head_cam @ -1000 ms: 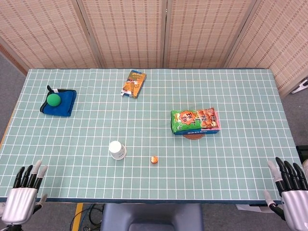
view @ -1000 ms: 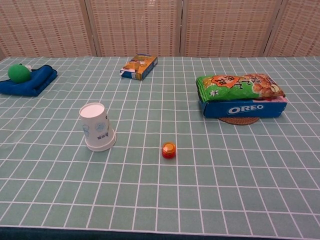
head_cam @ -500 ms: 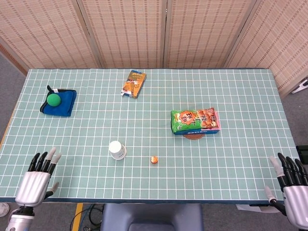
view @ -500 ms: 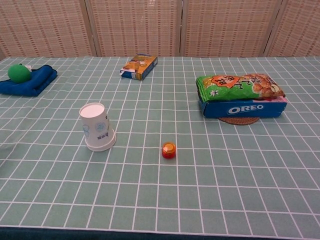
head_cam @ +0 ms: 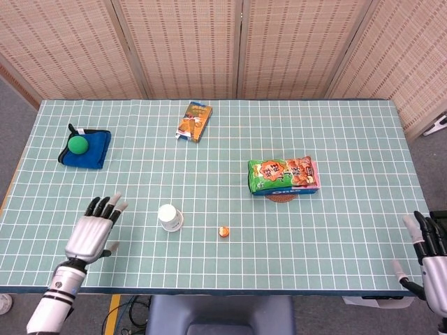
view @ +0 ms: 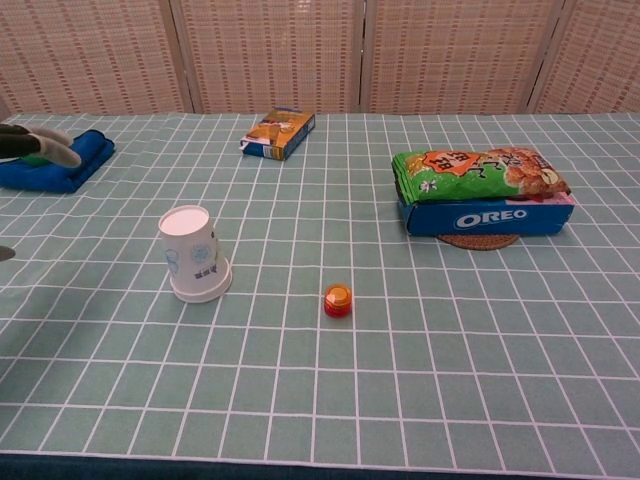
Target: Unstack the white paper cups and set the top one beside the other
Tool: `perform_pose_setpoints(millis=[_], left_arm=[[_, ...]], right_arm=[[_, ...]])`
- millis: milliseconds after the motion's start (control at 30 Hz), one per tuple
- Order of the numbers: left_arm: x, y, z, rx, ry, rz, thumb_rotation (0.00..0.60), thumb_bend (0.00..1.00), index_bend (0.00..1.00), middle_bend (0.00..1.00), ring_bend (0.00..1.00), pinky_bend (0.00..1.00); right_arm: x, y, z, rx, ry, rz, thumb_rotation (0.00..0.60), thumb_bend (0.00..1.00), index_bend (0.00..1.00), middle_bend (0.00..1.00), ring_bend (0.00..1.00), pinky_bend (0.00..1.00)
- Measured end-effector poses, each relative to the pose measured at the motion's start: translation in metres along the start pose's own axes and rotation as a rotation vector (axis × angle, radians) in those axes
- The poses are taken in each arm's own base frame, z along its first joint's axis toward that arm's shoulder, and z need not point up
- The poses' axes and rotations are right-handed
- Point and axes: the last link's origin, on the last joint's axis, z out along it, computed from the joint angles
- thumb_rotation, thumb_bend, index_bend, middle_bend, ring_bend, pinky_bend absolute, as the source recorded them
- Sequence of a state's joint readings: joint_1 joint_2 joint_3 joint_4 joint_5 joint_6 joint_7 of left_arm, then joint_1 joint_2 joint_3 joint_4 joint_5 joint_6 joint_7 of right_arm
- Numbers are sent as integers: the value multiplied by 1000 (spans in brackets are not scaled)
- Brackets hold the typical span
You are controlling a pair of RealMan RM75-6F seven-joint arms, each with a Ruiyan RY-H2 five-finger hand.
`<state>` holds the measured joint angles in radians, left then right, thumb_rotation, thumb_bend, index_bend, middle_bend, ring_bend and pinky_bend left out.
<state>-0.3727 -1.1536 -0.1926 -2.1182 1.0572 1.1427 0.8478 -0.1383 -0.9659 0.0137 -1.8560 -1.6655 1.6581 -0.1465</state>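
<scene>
The table (head_cam: pixel 349 132) wears a pale green cloth crossed by a white grid, and the stacked paper cups (view: pixel 194 254) are white with faint blue print. A green ball (head_cam: pixel 77 144) lies on a blue cloth (head_cam: pixel 94 151); a green and orange snack bag (view: pixel 478 173) tops a blue Oreo box (view: pixel 488 217), and the small cap (view: pixel 338 299) is orange and red.

Bare table (head_cam: pixel 209 265) is lying between the left hand (head_cam: pixel 94 234) and the stacked paper cups (head_cam: pixel 170 217). A small orange cap (head_cam: pixel 223 232) is sitting near the cups on their right. The snack packets (head_cam: pixel 283 175), the small box (head_cam: pixel 195 120) and the blue cloth with its green ball (head_cam: pixel 84 146) are standing well apart from the cups.
</scene>
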Motion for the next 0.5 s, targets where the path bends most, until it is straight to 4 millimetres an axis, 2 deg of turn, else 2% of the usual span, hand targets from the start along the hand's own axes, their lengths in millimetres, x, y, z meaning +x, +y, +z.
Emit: perform_pose_setpoints(millis=[200, 500], left_arm=[[13, 34, 29, -70, -21, 37, 600, 295, 161, 0, 0, 0], [10, 78, 46, -124, -71, 44, 600, 295, 189, 0, 0, 0]], right_arm=[[4, 6, 3, -17, 0, 11, 600, 311, 7, 0, 0, 0], [10, 11, 2, -17, 2, 40, 600, 310, 7, 0, 0, 0]])
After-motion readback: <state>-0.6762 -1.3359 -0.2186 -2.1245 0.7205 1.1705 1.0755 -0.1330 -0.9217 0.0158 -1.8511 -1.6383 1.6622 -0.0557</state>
